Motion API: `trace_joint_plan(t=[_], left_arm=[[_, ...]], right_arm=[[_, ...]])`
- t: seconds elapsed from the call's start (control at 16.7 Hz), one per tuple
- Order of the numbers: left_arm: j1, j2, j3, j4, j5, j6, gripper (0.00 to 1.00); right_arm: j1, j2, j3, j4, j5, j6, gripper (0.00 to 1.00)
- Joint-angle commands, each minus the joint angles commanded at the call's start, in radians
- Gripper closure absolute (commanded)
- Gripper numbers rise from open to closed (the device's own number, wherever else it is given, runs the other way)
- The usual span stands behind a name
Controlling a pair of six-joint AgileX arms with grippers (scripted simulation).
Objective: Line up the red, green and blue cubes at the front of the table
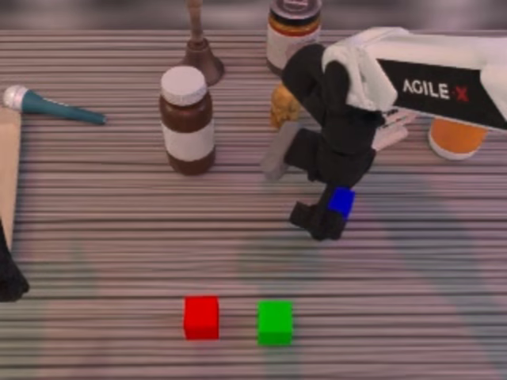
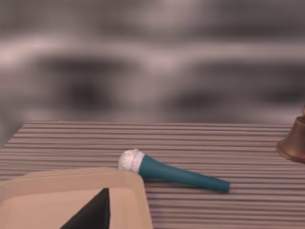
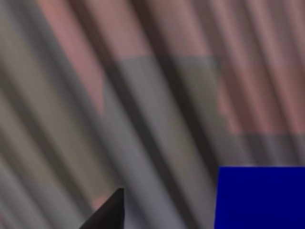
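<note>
Right gripper open at blue cube (image 1: 341, 201), not yet gripping it, above table (image 1: 119, 237) mid-right. Destination by judgement: front row, beside green cube (image 1: 275, 322), which neighbours red cube (image 1: 201, 317). Left arm parked at left edge.

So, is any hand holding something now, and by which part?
The right hand holds nothing yet; it is open at the blue cube. The left hand, at the table's left edge, holds nothing visible.
</note>
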Motion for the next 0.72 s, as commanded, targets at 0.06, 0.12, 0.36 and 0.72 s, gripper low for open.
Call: trace_joint_plan(t=[0.06,0.12,0.36,0.72], left_arm=[[0.000,0.000,0.000,0.000,0.000,0.000,0.00],[0.000,0.000,0.000,0.000,0.000,0.000,0.00],[0.000,0.000,0.000,0.000,0.000,0.000,0.00],[0.000,0.000,0.000,0.000,0.000,0.000,0.00]], right_arm=[[0.000,0.000,0.000,0.000,0.000,0.000,0.60],[0.000,0.000,0.000,0.000,0.000,0.000,0.68],[0.000,0.000,0.000,0.000,0.000,0.000,0.98],[0.000,0.000,0.000,0.000,0.000,0.000,1.00]])
